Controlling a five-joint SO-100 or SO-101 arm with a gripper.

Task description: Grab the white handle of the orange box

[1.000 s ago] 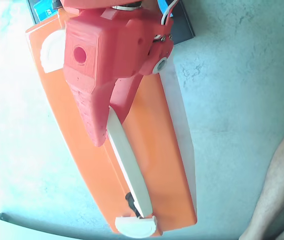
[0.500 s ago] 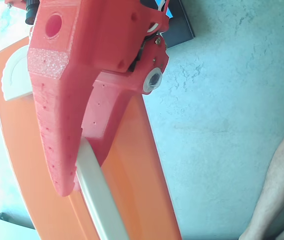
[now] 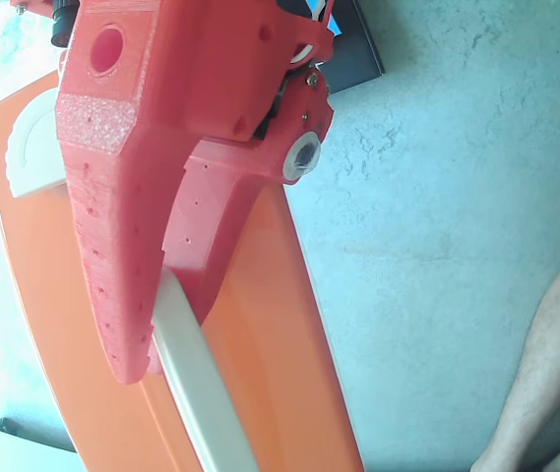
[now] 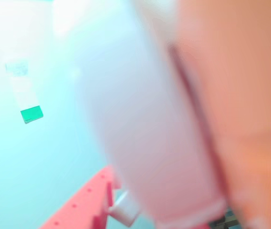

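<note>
In the fixed view the orange box (image 3: 270, 324) fills the left half, tilted and close to the camera. The white handle (image 3: 196, 393) runs down its face. My red gripper (image 3: 164, 339) comes in from the top, with one finger on each side of the bar, and is shut on the white handle. A white rounded fitting (image 3: 33, 152) shows at the box's upper left. The wrist view is blurred. It shows the white handle (image 4: 140, 124) very close, the orange box (image 4: 240, 95) on the right, and a red finger (image 4: 78, 210) at the bottom.
A black box (image 3: 353, 54) lies at the top behind the arm. A person's bare leg (image 3: 545, 374) stands at the right edge. The blue-grey floor (image 3: 437, 246) is open to the right of the orange box. A small green object (image 4: 31, 114) lies far off in the wrist view.
Over the last second the gripper and the orange box grew much larger in the fixed view, rising together toward the camera. In the last half second they barely shifted.
</note>
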